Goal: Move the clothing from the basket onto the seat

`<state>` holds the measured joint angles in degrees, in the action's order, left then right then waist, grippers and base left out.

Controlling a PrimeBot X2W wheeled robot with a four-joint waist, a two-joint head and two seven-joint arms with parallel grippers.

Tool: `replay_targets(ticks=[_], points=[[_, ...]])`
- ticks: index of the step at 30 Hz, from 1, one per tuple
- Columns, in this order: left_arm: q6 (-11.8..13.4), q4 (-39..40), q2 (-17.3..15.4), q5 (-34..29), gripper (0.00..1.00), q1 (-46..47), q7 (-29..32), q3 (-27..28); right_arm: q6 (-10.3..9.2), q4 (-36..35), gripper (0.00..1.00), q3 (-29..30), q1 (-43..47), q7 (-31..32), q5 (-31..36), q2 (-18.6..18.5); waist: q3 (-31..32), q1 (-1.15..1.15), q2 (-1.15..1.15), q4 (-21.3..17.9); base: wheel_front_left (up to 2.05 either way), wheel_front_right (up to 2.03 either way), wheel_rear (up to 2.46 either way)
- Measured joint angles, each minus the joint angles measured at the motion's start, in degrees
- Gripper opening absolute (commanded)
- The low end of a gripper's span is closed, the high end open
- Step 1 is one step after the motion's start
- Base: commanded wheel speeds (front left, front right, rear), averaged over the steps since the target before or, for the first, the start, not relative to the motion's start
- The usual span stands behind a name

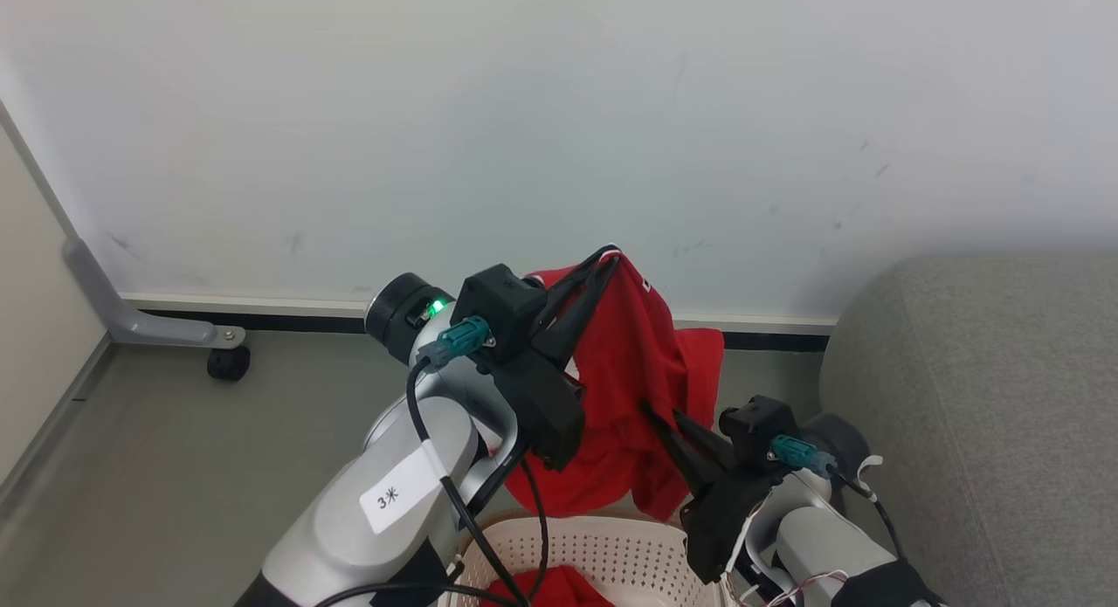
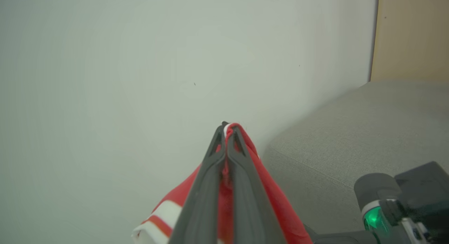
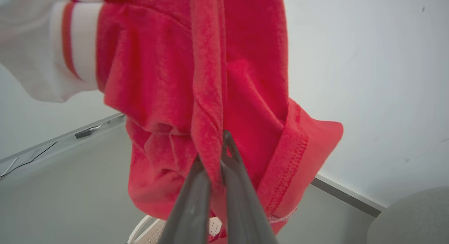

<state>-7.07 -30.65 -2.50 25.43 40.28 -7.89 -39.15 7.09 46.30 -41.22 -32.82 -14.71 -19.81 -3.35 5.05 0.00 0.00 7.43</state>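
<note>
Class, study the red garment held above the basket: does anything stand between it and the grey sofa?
No visible obstacle. The red garment hangs above the basket, pinched by the left gripper at its top and the right gripper lower; only the robot's own right arm lies toward the grey sofa.

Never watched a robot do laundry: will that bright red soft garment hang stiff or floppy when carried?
Probably floppy: the bright red soft garment droops in folds between the left gripper and right gripper. Likely light, since thin pinches hold it.
</note>
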Motion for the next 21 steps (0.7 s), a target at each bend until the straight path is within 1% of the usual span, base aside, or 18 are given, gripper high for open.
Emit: replay_targets(ticks=[7,8,9,10,11,12,13,21], points=[[0.5,0.3,-0.1,0.4,0.0,-1.5,0.3,1.1,0.0,1.9,0.0,-0.5,-0.9,0.0,-2.2,0.0,-0.2,0.0,0.0,-1.3,0.0,0.0,0.0],[0.5,0.3,-0.2,0.5,0.11,-1.8,0.3,1.3,0.0,1.9,0.0,-0.5,-0.9,0.0,-2.6,0.0,-0.2,0.0,0.0,-1.5,0.0,0.0,0.0],[0.7,0.3,-0.3,0.8,0.37,-2.0,0.3,1.5,0.0,2.0,0.0,-0.5,-1.0,0.0,-2.9,0.0,-0.3,0.0,0.0,-1.7,0.0,0.0,0.0],[0.8,0.3,-0.5,1.2,0.51,-2.3,0.3,1.7,0.0,2.1,0.0,-0.4,-1.2,0.0,-3.0,0.0,-0.3,0.0,0.0,-2.0,0.0,0.0,0.0],[1.0,0.3,-0.6,1.7,0.84,-2.5,0.3,1.9,0.0,2.1,0.0,-0.2,-1.4,0.0,-3.3,0.0,-0.3,0.0,0.0,-2.2,0.0,0.0,0.0],[1.0,0.3,-0.8,2.0,0.99,-2.8,0.3,2.2,0.0,2.2,0.0,0.0,-1.6,0.0,-3.5,0.0,-0.3,0.0,0.0,-2.5,0.0,0.0,0.0],[1.0,0.3,-1.0,2.2,1.0,-3.1,0.3,2.4,0.0,2.3,0.0,0.3,-2.0,0.0,-3.7,0.0,-0.3,0.0,0.0,-2.7,0.0,0.0,0.0],[1.9,0.8,-2.9,3.1,1.0,-7.0,-0.9,3.9,0.0,3.5,0.0,3.4,-3.8,0.0,-4.4,-0.2,-0.4,0.0,0.0,-5.3,0.0,0.0,0.0]])
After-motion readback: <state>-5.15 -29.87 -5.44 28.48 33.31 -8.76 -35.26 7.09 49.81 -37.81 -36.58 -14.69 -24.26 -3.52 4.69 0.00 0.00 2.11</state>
